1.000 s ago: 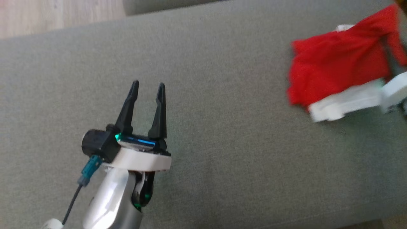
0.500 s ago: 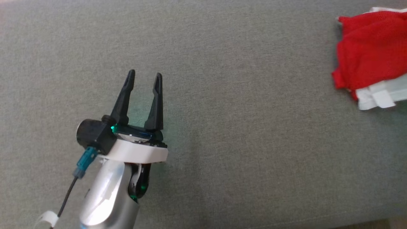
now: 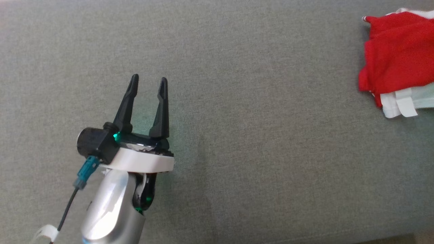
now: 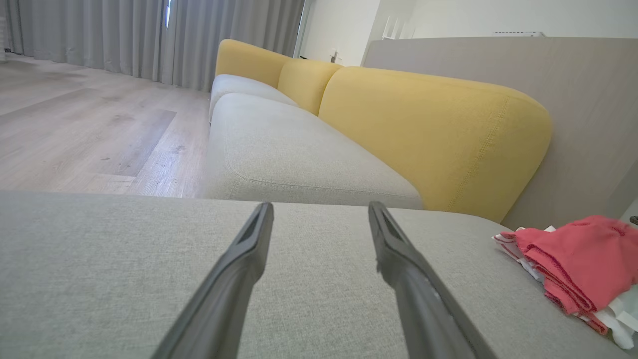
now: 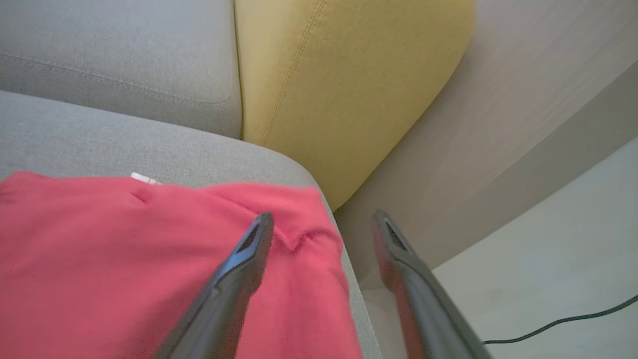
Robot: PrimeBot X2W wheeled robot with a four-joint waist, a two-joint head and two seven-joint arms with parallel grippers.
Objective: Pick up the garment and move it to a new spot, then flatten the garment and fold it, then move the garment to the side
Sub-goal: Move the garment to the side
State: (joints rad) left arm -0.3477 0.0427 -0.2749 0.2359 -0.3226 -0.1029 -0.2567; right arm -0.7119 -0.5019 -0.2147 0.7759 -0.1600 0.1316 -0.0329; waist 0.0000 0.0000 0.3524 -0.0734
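Left tool hangs spread wide and empty over the grey sofa cushion. Way off right, the red garment sits folded at the cushion's edge, with white bits underneath, too small to read. Right tool gapes open over its corner, gripping nothing.

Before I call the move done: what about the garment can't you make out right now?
Head view: the garment is cut off by the right edge, so its full outline is hidden.
Right wrist view: left and bottom edges cut it off; whether the left finger touches the cloth is unclear.
Left wrist view: the right edge crops it too.
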